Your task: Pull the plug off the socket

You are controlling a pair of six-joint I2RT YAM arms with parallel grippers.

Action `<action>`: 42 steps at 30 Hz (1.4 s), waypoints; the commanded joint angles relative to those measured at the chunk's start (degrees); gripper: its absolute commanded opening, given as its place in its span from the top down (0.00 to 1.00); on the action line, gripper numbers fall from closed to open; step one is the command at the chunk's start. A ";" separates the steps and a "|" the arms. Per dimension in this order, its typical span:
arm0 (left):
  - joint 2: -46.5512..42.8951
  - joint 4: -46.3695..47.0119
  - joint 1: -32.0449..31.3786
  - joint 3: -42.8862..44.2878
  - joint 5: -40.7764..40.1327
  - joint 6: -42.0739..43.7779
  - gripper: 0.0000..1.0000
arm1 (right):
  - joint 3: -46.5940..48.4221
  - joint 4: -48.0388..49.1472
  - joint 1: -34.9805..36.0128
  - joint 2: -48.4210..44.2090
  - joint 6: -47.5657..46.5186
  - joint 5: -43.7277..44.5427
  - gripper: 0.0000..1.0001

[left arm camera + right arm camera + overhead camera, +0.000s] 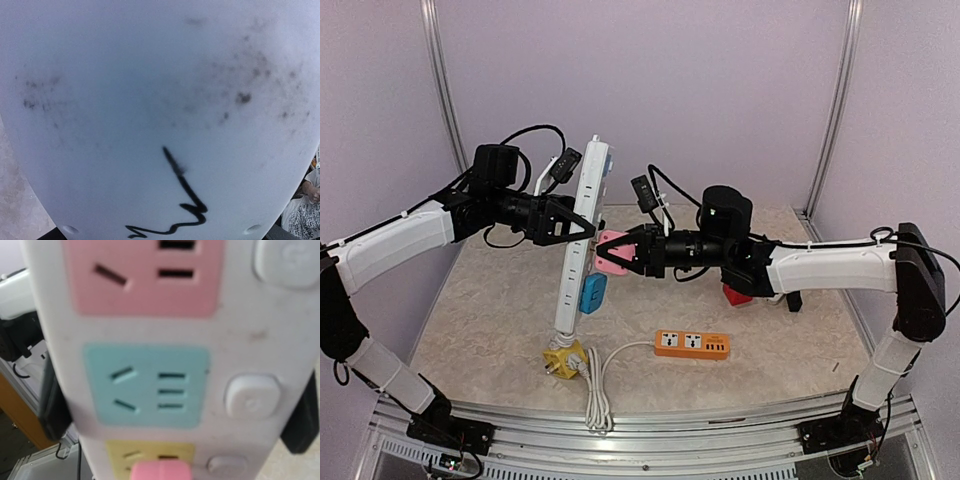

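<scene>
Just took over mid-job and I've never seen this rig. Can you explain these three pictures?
Two robot arms, each ending in a two-finger gripper. The wide picture looks down from above and behind them; the other two come from wrist cameras. The left gripper clamps the white power strip, holding it tilted up; its back fills the left wrist view. The right gripper is shut on the pink plug, which the right wrist view shows at the strip's yellow socket. An orange power strip and a white cable lie on the table.
</scene>
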 commanded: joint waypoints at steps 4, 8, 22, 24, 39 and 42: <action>-0.55 2.23 1.62 1.59 -2.94 -0.22 0.99 | -1.20 3.20 0.63 -2.35 -0.53 -5.07 1.00; -0.55 2.13 1.83 1.68 -3.10 -0.22 0.99 | -1.48 2.55 0.54 -3.08 -0.97 -4.52 1.00; -1.12 1.96 2.58 1.69 -3.34 -0.14 0.99 | -1.59 0.86 0.20 -4.21 -1.94 -3.27 1.00; -1.23 1.97 2.57 1.69 -3.51 -0.07 0.99 | -1.65 -0.68 0.08 -4.69 -2.95 -1.81 1.00; -4.91 0.55 8.52 -2.05 -6.13 -0.47 0.98 | -6.48 -33.58 -10.64 -12.74 -10.83 25.56 1.00; -5.16 3.62 8.87 -3.48 -6.03 -1.77 0.98 | -8.25 -34.74 -14.56 -11.23 -9.45 27.34 1.00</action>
